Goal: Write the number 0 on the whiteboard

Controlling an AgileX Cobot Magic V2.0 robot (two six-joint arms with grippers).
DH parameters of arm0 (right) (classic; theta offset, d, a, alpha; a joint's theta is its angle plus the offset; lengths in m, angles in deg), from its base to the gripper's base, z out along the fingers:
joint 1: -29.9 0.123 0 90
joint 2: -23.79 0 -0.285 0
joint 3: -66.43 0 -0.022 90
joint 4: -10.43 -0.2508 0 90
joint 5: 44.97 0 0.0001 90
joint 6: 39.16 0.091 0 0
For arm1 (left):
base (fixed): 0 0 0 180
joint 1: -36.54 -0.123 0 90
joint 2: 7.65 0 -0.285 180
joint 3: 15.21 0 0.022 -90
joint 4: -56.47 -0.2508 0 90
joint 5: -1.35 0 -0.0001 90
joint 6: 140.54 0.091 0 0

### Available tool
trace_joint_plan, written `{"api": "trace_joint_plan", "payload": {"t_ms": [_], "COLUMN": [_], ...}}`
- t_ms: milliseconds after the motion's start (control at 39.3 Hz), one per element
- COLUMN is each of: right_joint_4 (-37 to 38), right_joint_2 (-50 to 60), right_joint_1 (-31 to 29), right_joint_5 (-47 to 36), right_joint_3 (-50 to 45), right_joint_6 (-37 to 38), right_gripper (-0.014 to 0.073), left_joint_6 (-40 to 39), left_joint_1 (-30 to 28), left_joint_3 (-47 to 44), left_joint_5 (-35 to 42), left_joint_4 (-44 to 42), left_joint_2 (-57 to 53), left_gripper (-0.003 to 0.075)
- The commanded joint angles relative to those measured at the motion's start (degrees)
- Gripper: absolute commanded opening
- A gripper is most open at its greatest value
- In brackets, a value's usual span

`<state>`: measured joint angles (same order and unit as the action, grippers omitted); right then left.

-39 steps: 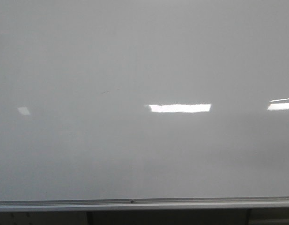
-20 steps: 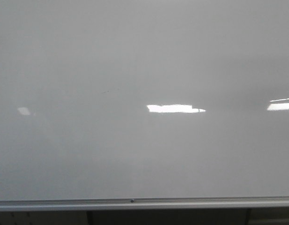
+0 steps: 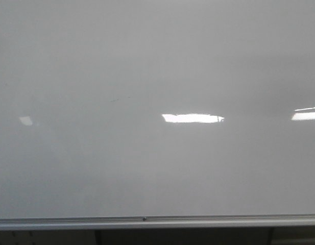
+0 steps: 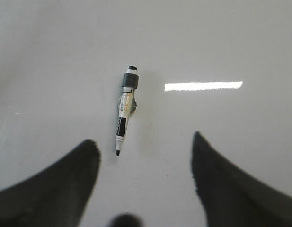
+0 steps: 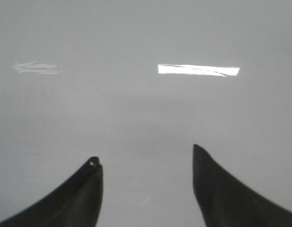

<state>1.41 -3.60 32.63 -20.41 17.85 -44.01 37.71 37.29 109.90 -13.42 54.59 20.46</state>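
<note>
The whiteboard (image 3: 157, 168) is glossy pale grey and fills the front view, where neither gripper shows. No number 0 is in view on it. In the left wrist view a black-and-white marker (image 4: 124, 111) lies on the whiteboard (image 4: 240, 42), its bare black tip pointing toward my left gripper (image 4: 144, 139). That gripper is open; the marker tip sits just beyond and slightly inside one finger (image 4: 65, 184), not touching it. My right gripper (image 5: 145, 153) is open over bare whiteboard (image 5: 146, 109) with nothing between its fingers.
A silver metal frame strip (image 3: 157, 222) runs along the board's near edge, with a dark gap below it. Bright rectangular light reflections (image 3: 193, 118) sit on the board. Two faint dark specks (image 3: 116, 100) lie left of the middle.
The middle light reflection in the front view has become narrower at its right end. Nothing else has visibly moved there.
</note>
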Motion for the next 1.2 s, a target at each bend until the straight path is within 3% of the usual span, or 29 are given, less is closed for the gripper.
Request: {"api": "trace_joint_plan", "payload": {"t_ms": [0, 331, 687, 916, 1170], "right_joint_4": [-0.31, -0.31, -0.31, -0.31, -0.31], "right_joint_2": [-0.82, -0.82, -0.82, -0.82, -0.82], "right_joint_1": [-0.47, -0.47, -0.47, -0.47, -0.47], "right_joint_5": [-4.32, -4.37, -4.37, -4.32, -4.32], "right_joint_3": [2.00, 2.00, 2.00, 2.00, 2.00], "right_joint_6": [-0.04, -0.04, -0.04, -0.04, -0.04], "right_gripper": [0.0547, 0.0540, 0.0540, 0.0540, 0.0540], "left_joint_6": [0.02, 0.02, 0.02, 0.02, 0.02], "left_joint_1": [0.38, 0.38, 0.19, -4.51, -4.64], "left_joint_3": [2.22, 2.86, 12.92, 21.37, 26.62], "left_joint_5": [4.29, 3.89, 4.01, 6.12, 9.46], "left_joint_4": [-0.05, -0.20, -9.44, -9.69, -9.69], "left_joint_2": [0.84, 3.95, 30.14, 45.78, 57.95], "left_gripper": [0.0707, 0.0605, 0.0600, 0.0600, 0.0600]}}
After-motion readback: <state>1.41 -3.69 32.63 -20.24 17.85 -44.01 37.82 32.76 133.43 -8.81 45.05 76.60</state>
